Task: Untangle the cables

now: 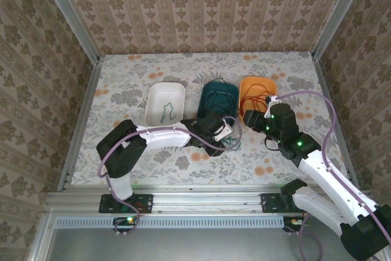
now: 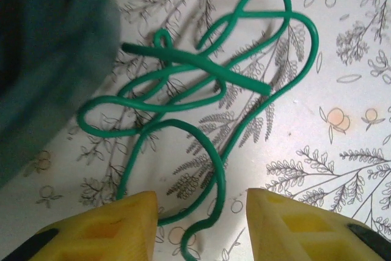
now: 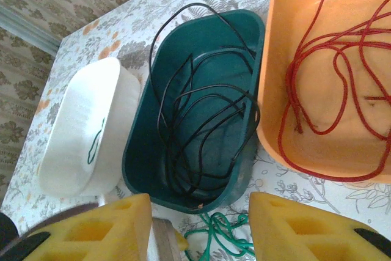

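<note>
White tray (image 1: 168, 95) left of teal tray (image 3: 232, 181): green squiggle (image 1: 166, 113) inside, we can't identify it. Black cable (image 3: 201, 108) coiled in teal tray, one loop over far rim. Green cable (image 2: 201, 90) loose on tabletop (image 1: 122, 90) just before teal tray's near rim, bare room beside. Left gripper (image 2: 201, 212) half-open astride its near loop, not pinching. Right gripper (image 3: 201, 224) parted, empty, over orange tray's near-left corner. Red cable (image 3: 330, 71) in orange tray (image 3: 275, 59), right of teal tray, partly cropped.

Three trays are sitting in a row on the floral table (image 1: 122, 77), just beside one another: a white tray (image 1: 166, 91) on the left, a green tray (image 1: 205, 99) in the middle and an orange tray (image 1: 248, 91) on the right. Patterned walls (image 1: 201, 10) are enclosing the table, and a metal rail (image 1: 201, 200) is running along its near edge.
</note>
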Robot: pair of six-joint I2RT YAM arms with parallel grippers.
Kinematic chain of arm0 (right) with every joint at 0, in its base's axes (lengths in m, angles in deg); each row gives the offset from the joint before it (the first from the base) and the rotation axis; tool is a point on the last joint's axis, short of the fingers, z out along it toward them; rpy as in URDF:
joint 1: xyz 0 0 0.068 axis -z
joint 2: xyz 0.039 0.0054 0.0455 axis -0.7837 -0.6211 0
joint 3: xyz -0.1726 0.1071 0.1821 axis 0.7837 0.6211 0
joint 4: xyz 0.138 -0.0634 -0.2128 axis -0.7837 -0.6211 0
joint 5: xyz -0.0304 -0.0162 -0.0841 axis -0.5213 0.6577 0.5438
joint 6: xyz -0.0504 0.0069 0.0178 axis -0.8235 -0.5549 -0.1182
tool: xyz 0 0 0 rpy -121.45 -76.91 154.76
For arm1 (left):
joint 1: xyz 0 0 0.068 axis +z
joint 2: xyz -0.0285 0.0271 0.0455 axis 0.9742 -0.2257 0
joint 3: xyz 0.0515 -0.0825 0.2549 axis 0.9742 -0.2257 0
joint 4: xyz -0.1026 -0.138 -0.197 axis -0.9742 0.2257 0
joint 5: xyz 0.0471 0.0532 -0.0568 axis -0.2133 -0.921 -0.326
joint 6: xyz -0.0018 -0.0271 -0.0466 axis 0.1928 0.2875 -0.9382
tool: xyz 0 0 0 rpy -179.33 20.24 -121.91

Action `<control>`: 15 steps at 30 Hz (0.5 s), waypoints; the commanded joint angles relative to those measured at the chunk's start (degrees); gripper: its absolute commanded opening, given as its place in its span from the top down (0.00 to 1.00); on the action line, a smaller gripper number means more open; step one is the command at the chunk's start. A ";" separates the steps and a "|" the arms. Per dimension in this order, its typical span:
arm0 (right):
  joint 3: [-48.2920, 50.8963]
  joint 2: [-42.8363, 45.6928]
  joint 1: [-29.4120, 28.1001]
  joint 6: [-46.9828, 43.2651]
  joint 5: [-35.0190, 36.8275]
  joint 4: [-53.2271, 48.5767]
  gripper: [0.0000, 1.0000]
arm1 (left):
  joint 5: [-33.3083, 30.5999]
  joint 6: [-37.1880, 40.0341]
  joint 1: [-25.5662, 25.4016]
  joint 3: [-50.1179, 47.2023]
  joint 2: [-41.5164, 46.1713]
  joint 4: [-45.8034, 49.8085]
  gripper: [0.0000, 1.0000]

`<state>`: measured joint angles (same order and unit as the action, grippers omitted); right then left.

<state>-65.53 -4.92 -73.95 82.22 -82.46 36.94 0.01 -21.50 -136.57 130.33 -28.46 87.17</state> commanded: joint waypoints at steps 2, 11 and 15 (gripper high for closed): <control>-0.03 0.22 0.55 0.80 0.93 -1.39 0.53 | -1.57 1.77 -0.31 0.71 -0.70 1.73 0.66; 0.28 0.03 1.59 1.15 1.89 -2.35 0.53 | 3.87 5.08 -1.47 -4.64 9.49 -3.13 1.00; 1.18 -0.16 2.09 1.22 1.70 -2.43 0.53 | 6.41 6.04 -1.33 -4.88 15.46 -1.75 1.00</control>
<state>-65.44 -4.98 -72.27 82.90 -82.20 35.96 2.96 -17.68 -137.73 125.59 -17.13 85.99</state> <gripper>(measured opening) 0.470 0.049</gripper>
